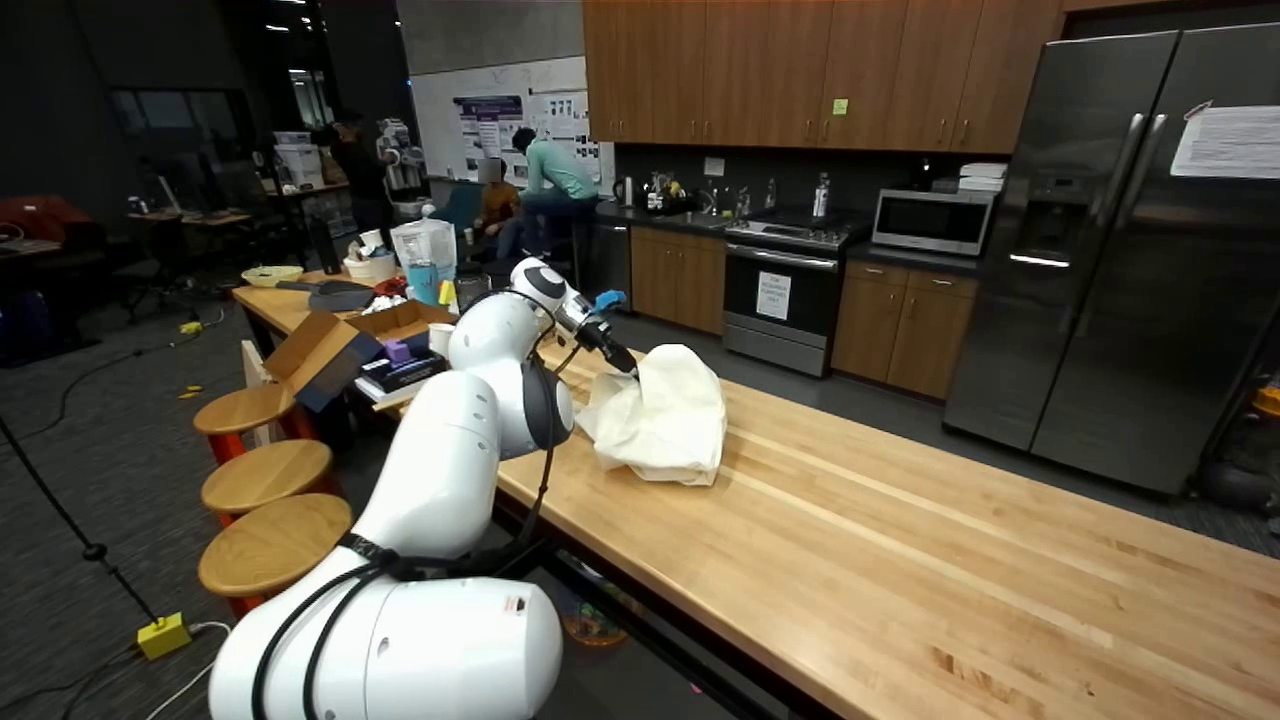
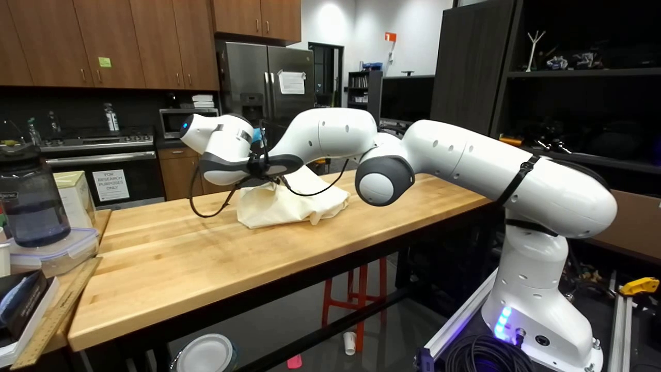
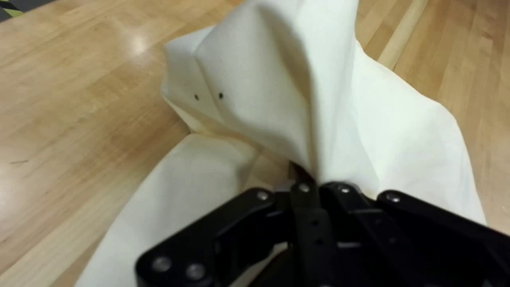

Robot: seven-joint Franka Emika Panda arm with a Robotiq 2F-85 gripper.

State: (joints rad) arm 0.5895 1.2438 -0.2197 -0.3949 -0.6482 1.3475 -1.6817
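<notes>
Has wooden counter (image 1: 950, 530) running on well past the hand (image 3: 320, 188), in front of the refrigerator (image 1: 1090, 260), and a far edge beyond the hand with floor (image 1: 850, 402) between it and the oven (image 1: 815, 295). Crosses the near edge with the white arm (image 2: 335, 135) stretched out, the wrist (image 2: 227, 155) bent and the hand slanting downward. Clamps a fold of cream cloth (image 3: 251, 75) between fingers (image 3: 310, 223) pressed together, with the rest crumpled below and around the hand on the counter.
</notes>
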